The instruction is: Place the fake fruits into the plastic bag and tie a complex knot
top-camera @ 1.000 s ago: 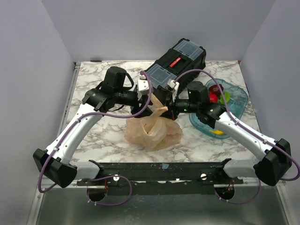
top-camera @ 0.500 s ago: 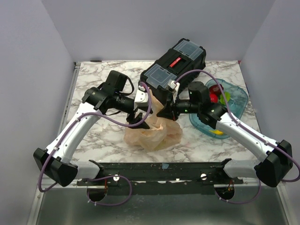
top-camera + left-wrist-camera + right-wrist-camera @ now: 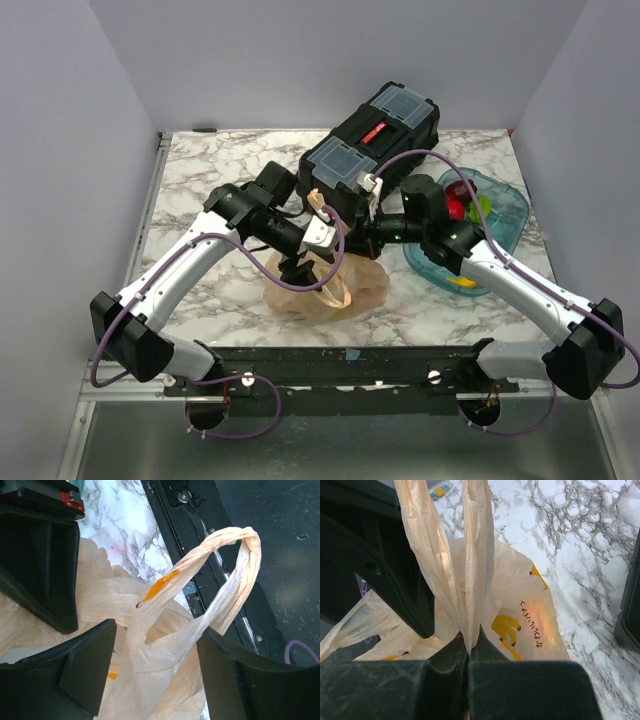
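Observation:
The peach plastic bag [image 3: 330,288] lies bunched on the marble table between my arms. My left gripper [image 3: 300,270] hangs over it, open. In the left wrist view [image 3: 155,680] its fingers stand on either side of a twisted handle loop [image 3: 235,565]. My right gripper [image 3: 352,232] is shut on the bag's other handle strips [image 3: 470,580], which rise from its fingertips [image 3: 490,652]. Red, green and yellow fake fruits [image 3: 468,207] lie in the blue tray [image 3: 510,215]. Any fruit inside the bag is hidden. No knot is in view.
The black toolbox [image 3: 375,135] stands just behind both grippers. The blue tray sits to the right under the right forearm, with a yellow piece [image 3: 465,283] at its near end. Purple cables loop over both arms. A black rail [image 3: 340,360] runs along the near edge.
My left arm has swung from the back left toward the near side and over the bag, and a handle loop now lies between its open fingers. My right gripper has held its place.

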Tool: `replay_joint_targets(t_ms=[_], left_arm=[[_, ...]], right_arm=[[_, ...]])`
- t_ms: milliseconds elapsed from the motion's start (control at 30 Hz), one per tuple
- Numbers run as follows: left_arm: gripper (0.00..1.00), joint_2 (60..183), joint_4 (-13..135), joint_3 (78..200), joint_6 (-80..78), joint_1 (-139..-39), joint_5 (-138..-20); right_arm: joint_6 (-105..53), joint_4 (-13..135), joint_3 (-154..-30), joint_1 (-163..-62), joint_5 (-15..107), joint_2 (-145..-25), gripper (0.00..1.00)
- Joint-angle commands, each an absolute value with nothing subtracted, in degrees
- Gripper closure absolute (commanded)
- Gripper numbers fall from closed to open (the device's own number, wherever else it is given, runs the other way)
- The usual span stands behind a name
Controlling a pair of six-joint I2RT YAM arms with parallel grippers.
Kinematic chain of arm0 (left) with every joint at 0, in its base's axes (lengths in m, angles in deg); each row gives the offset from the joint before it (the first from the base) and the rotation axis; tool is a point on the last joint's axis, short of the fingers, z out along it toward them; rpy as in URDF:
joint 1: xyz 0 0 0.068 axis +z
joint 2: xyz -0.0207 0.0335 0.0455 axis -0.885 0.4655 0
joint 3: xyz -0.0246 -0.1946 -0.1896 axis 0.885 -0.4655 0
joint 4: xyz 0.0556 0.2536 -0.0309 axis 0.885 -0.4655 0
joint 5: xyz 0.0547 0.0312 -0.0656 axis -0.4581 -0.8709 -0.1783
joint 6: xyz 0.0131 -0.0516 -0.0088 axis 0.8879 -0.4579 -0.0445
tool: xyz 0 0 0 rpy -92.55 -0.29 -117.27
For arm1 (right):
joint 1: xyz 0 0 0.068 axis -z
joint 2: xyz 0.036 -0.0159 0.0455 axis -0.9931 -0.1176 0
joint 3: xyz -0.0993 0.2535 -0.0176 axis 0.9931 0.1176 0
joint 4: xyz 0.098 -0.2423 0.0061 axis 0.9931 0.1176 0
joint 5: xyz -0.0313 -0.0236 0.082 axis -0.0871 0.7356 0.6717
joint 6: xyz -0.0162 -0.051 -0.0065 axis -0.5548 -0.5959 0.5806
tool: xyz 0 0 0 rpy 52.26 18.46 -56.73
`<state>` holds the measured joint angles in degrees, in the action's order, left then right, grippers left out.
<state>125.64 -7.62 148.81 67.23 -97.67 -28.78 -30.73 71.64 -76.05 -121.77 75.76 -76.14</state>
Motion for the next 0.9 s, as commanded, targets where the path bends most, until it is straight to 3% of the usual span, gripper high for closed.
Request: replay_joint_targets(t_ms=[0, 233, 333, 400, 600, 733, 867], left_arm=[[0.36, 126.8, -10.0, 148.9, 72.0, -99.6, -30.7], [0.58, 126.3, -8.9, 146.7, 70.6, -101.1, -34.5], [0.86, 125.2, -6.8, 147.0, 66.5, -101.0, -37.2], [0.98, 122.5, -2.6, 146.9, 62.4, -100.0, -36.9], [1.0, 112.9, 21.7, 139.3, 39.5, -98.2, -36.6], [1.0, 114.1, 27.2, 137.8, 31.5, -97.7, -42.9], [1.0, 115.7, 30.5, 137.3, 25.9, -96.0, -45.6]], right_arm=[[-31.4, 72.7, -75.7, -121.9, 76.6, -74.7, 0.99], [-31.7, 73.1, -75.7, -121.9, 76.3, -74.1, 0.99], [-31.8, 73.3, -75.5, -121.9, 76.1, -73.8, 0.99], [-31.8, 73.2, -75.2, -121.9, 75.6, -73.5, 0.99], [-31.3, 72.3, -74.9, -122.0, 76.5, -73.9, 0.99], [-31.6, 72.4, -75.2, -121.9, 79.3, -73.4, 0.99], [-31.7, 72.7, -75.6, -121.9, 82.8, -73.2, 0.86]])
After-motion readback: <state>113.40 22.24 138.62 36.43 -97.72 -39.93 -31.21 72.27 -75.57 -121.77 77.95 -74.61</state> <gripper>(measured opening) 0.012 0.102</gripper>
